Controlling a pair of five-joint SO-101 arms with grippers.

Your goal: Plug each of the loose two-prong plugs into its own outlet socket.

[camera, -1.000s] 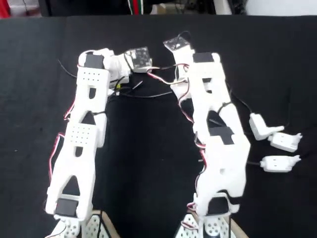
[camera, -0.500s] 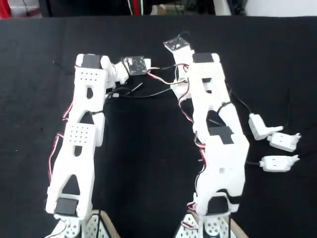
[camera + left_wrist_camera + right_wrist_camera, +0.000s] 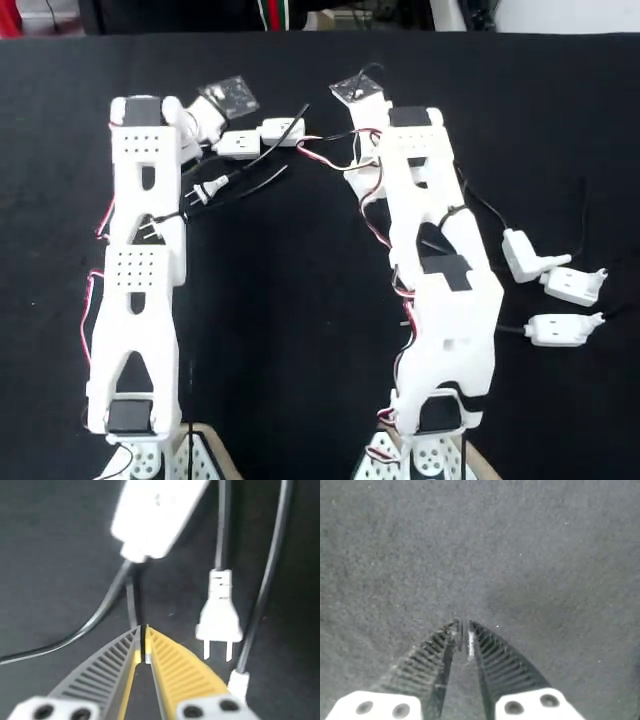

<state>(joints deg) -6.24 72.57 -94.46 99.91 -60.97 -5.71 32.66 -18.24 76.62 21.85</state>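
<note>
Counter (image 3: pixel 300 330): black cloth edge to edge, matte, slightly fuzzy close up in the right wrist view (image 3: pixel 545 540). Past its far edge there is a thin strip of room, with a pale patch (image 3: pixel 570 14) at the far right corner and something red (image 3: pixel 12 15) at the far left corner. The dark clutter between them is too small to identify.

Left arm (image 3: pixel 138 270) is stretched toward the far left part of the counter. Right arm (image 3: pixel 440 280) lies alongside it, centre-right.

Left gripper (image 3: pixel 143 636): jaws closed tip to tip, nothing between them. The tips sit right at a black cable (image 3: pixel 131 592) that runs on to a white socket body (image 3: pixel 156 515) beyond. Contact with the cable can't be confirmed.

Loose two-prong plug (image 3: pixel 219 622): lies flat on the cloth beside the left gripper, apart from it, prongs pointing back toward the wrist. In the high view the plug (image 3: pixel 207 189) is just right of the left arm, with its black lead running off toward the far right. Just beyond it, a first white connector body (image 3: pixel 240 144) and a second white connector body (image 3: pixel 279 130) sit in line. Can't tell if they are mated.

Right gripper (image 3: pixel 463 630): jaws nearly together with a hairline gap, empty, over bare cloth.

Right of the right arm, three white connector pieces lie near each other on the cloth: far piece (image 3: pixel 525 252), middle piece (image 3: pixel 572 286), near piece (image 3: pixel 560 328).
</note>
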